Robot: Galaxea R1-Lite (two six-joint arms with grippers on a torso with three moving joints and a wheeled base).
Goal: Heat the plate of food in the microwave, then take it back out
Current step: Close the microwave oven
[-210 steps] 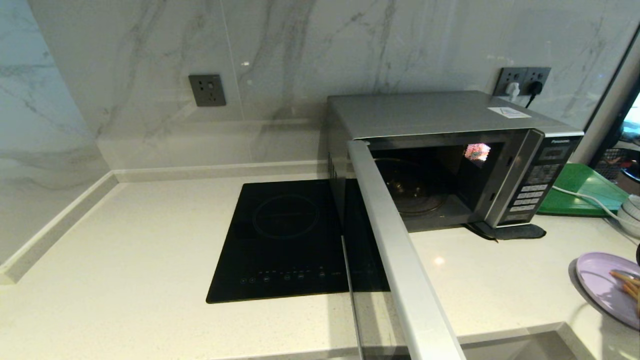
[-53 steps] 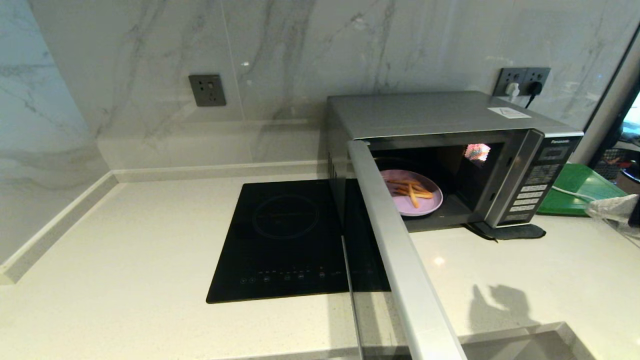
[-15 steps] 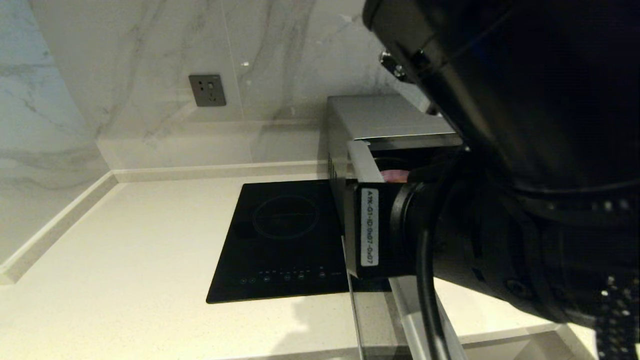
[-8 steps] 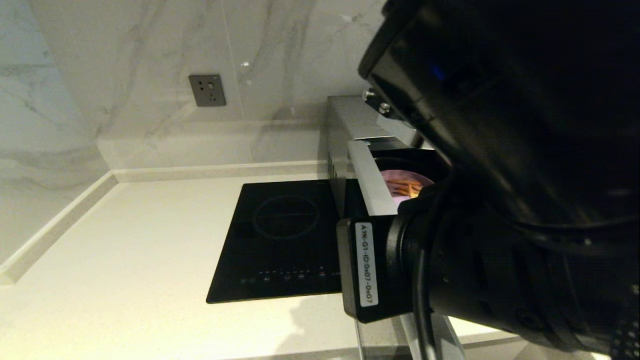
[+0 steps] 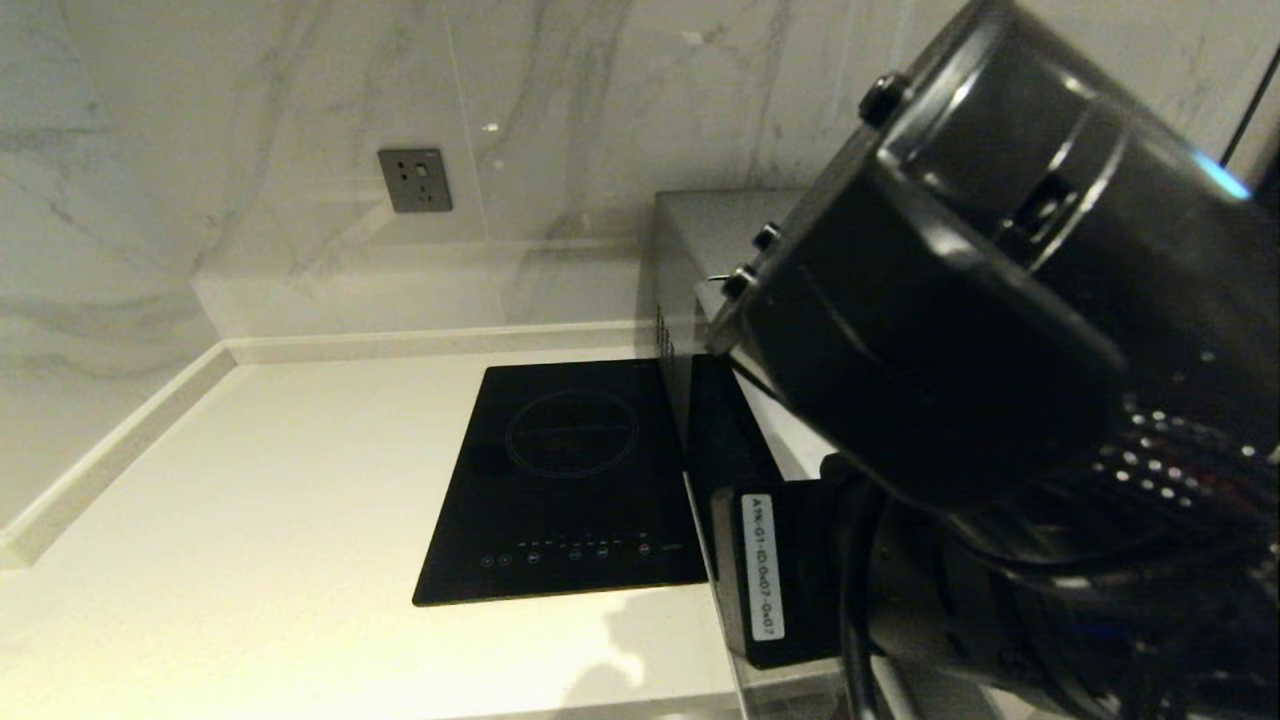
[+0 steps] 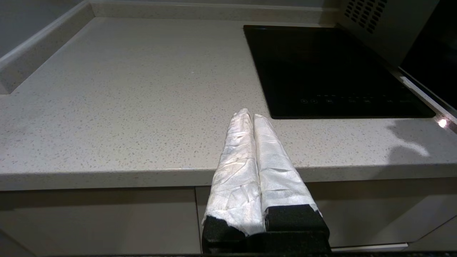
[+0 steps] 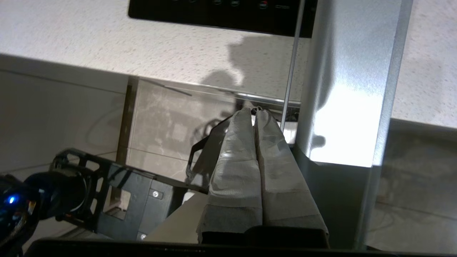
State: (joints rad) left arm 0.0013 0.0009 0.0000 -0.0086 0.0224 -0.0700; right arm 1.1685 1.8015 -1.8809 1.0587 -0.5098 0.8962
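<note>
Right arm (image 5: 1000, 330) swung round; closed fingers (image 7: 266, 128) just beside microwave door (image 7: 350, 89).

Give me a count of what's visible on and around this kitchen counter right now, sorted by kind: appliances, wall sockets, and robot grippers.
Appliances: 2, the microwave with its door swung open, and the induction hob.
Wall sockets: 1, the grey socket.
Robot grippers: 2, the left gripper parked at the counter edge, and the right gripper by the door's free end, both with fingers shut.
Total: 5
</note>
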